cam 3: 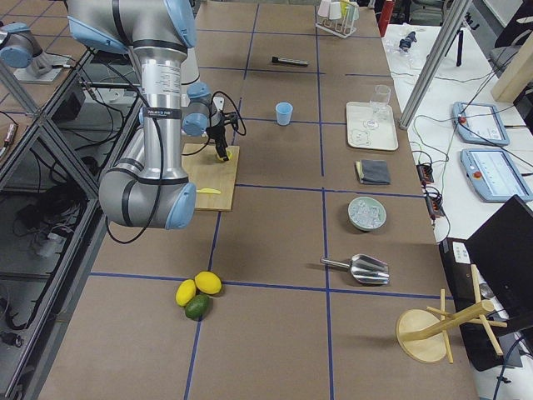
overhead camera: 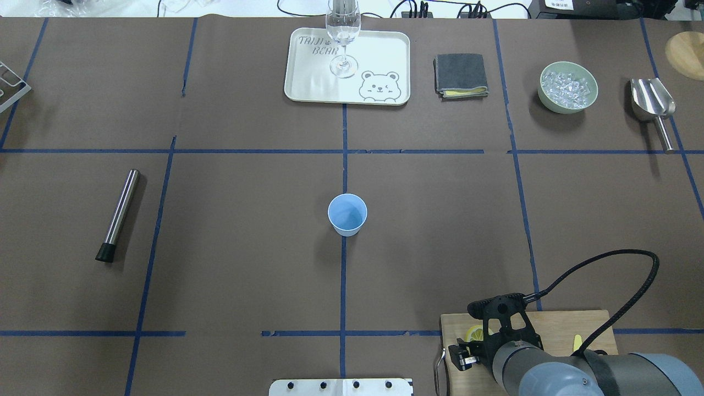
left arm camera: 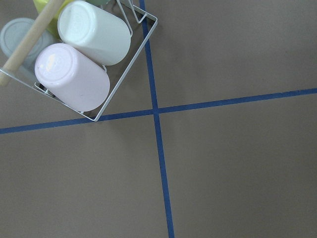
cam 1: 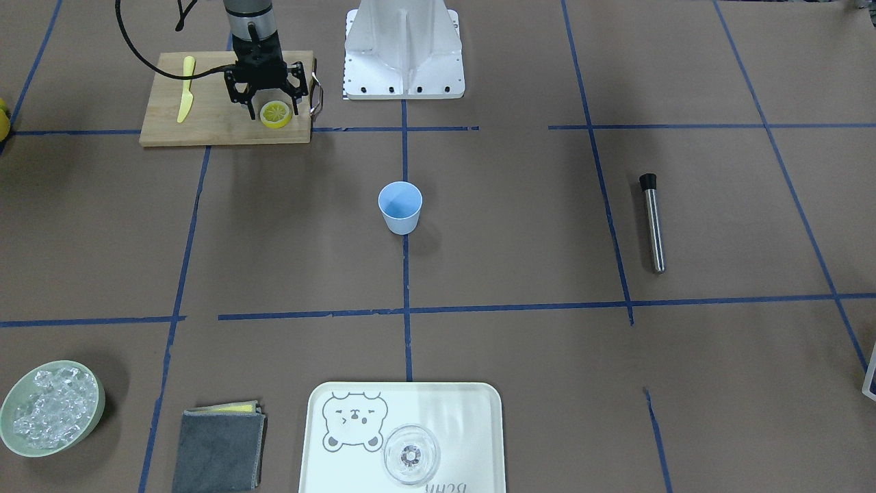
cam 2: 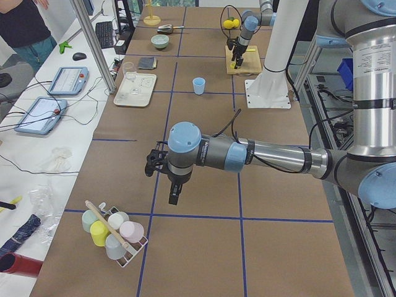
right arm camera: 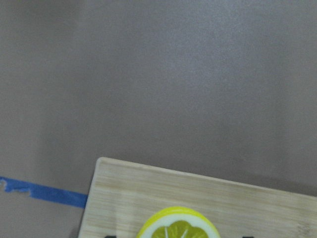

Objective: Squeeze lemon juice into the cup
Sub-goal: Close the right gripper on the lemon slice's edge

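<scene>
The lemon [cam 1: 276,114] is a round slice lying flat on a wooden cutting board [cam 1: 205,120] at the robot's right. My right gripper [cam 1: 272,108] is open and stands low over the slice, one finger on each side of it. The right wrist view shows the slice's top edge [right arm camera: 178,229] on the board [right arm camera: 208,193]. The light-blue cup [cam 1: 400,207] stands upright and empty mid-table, also in the overhead view [overhead camera: 347,214]. My left gripper [cam 2: 174,195] hangs over bare table far from the cup; I cannot tell whether it is open or shut.
A yellow plastic knife [cam 1: 186,92] lies on the board. A steel muddler [cam 1: 653,222], a tray [cam 1: 342,465] with a glass [cam 1: 410,455], a grey cloth [cam 1: 219,445] and an ice bowl [cam 1: 51,407] ring the table. A cup rack [left arm camera: 84,59] lies below the left wrist.
</scene>
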`<state>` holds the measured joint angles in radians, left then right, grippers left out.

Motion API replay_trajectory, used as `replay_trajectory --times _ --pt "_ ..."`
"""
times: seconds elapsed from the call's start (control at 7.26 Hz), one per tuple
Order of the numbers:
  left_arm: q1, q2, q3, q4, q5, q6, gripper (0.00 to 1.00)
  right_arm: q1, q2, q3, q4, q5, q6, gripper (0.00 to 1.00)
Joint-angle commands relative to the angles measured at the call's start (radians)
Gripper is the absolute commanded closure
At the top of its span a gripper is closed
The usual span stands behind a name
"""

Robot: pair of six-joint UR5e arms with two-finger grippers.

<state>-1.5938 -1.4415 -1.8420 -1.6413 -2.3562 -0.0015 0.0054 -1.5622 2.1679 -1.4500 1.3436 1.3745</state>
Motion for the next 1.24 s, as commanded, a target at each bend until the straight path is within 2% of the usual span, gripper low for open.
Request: replay_trajectory --times 0.0,0.41,0.55,0.69,0.96,1.1 --pt "0.0 0.0 -0.003 0.0 0.0 0.0 0.0 -0.002 -0.004 -0.005 0.002 0.0 0.0 0.13" --pt "0.0 0.0 -0.005 0.0 0.0 0.0 0.0 -0.002 -0.004 -0.01 0.002 0.003 0.0 0.21" --pt "0.0 0.0 -0.008 0.0 0.0 0.0 0.0 -0.002 -0.002 -0.008 0.002 0.005 0.0 0.32" --pt "0.0 0.0 -0.008 0.0 0.002 0.0 0.0 -0.002 -0.001 -0.004 0.003 0.006 0.0 0.55" --pt "0.0 0.0 -0.01 0.0 0.002 0.0 0.0 -0.001 -0.001 0.0 0.003 0.014 0.0 0.84" --pt "0.0 -0.002 -0.01 0.0 0.002 0.0 0.0 -0.001 -0.001 0.003 0.003 0.016 -0.002 0.86"
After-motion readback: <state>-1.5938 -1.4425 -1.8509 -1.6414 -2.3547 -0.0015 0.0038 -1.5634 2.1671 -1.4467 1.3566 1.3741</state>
